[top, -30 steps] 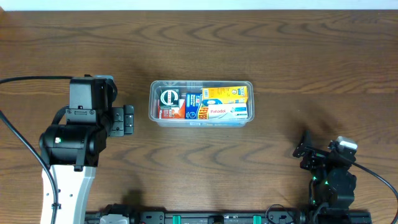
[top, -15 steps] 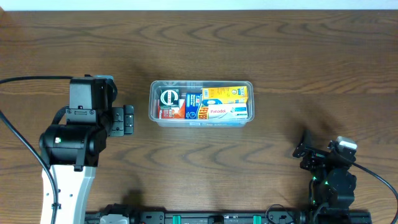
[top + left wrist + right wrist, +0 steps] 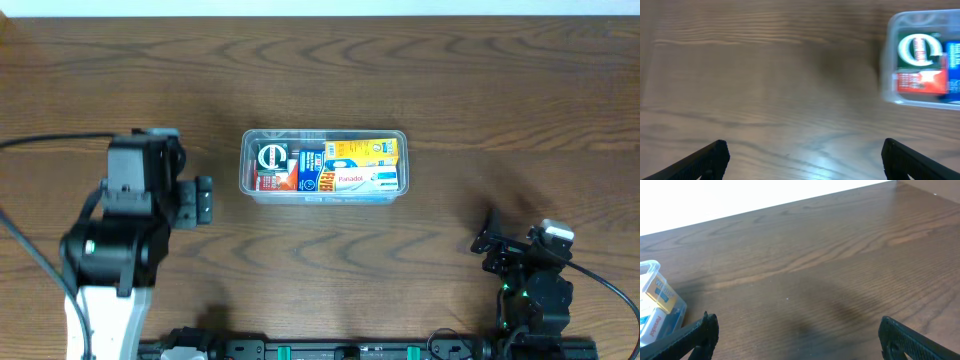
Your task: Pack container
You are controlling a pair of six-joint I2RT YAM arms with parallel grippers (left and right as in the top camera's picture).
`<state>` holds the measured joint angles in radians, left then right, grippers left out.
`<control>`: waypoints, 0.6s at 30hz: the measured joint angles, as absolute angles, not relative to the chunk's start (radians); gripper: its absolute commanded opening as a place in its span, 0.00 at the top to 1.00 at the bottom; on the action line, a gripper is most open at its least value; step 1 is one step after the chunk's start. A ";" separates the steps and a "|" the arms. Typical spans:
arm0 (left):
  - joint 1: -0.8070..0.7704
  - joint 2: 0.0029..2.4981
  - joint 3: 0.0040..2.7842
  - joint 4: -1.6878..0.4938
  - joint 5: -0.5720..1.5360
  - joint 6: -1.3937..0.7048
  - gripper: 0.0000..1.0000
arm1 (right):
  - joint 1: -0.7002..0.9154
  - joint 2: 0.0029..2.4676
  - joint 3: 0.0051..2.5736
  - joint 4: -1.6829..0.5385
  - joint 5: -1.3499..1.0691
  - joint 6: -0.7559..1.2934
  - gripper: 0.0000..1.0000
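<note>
A clear container [image 3: 322, 198], packed with small coloured boxes [image 3: 330, 167], is seen at the middle of the bench [image 3: 450, 70]. The left pincer [image 3: 205, 198] is held apart and empty near its left end. The right pincer [image 3: 797, 335], likewise spread and empty, is seen well apart from it.

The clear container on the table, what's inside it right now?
The container holds small boxes packed side by side: a green-and-white box, a blue box, a yellow box and a white Panadol box. Anything beneath them is covered.
</note>
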<state>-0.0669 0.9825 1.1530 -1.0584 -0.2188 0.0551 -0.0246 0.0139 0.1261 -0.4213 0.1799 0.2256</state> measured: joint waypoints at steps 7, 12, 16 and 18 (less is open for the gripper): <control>-0.062 0.733 0.981 -1.061 -0.297 0.055 0.02 | -0.025 0.013 0.126 -0.421 0.180 0.226 0.01; -0.026 0.588 0.823 -1.044 -0.300 0.055 0.02 | -0.025 0.012 0.126 -0.421 0.180 0.226 0.01; -0.011 0.488 0.708 -0.908 -0.271 0.052 0.02 | -0.025 0.012 0.126 -0.421 0.180 0.226 0.01; -0.010 0.442 0.655 -0.818 -0.253 0.051 0.02 | -0.025 0.012 0.126 -0.422 0.179 0.226 0.01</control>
<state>-0.0097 0.4416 0.6548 -0.8181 -0.2535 0.0509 -0.0246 0.0124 0.1257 -0.4217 0.1795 0.2256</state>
